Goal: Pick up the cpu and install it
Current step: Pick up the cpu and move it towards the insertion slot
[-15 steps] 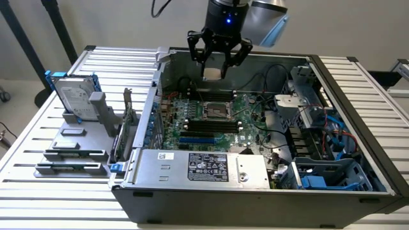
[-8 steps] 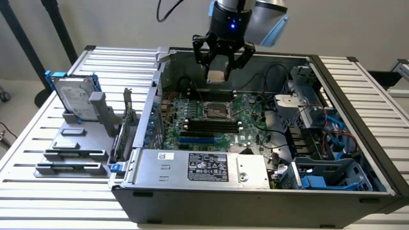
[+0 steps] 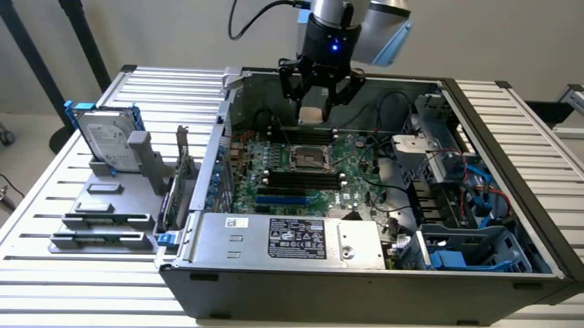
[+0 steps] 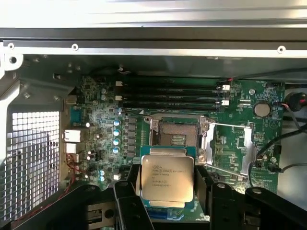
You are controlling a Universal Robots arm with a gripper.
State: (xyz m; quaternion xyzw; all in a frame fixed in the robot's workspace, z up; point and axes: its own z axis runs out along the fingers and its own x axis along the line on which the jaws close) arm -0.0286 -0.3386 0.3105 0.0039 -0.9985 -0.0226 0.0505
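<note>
My gripper (image 3: 318, 102) hangs over the far part of the open computer case (image 3: 365, 290), shut on the cpu (image 3: 312, 115). In the wrist view the cpu (image 4: 167, 177) is a flat square chip with a silvery printed top and a blue-green rim. It lies level between my two black fingers (image 4: 125, 191), which press on its opposite sides. Below it lies the green motherboard (image 4: 96, 124). The empty socket (image 4: 175, 134) has its metal frame swung open to one side. In the exterior view the socket (image 3: 308, 158) sits lower than the cpu and nearer the camera.
Black memory slots (image 4: 168, 93) run beside the socket. A power supply (image 3: 292, 239) fills the case's near side, and blue drive cages (image 3: 466, 256) and cables (image 3: 474, 184) fill the exterior view's right. A grey rack (image 3: 100, 225) at the exterior view's left holds a hard drive (image 3: 105, 140).
</note>
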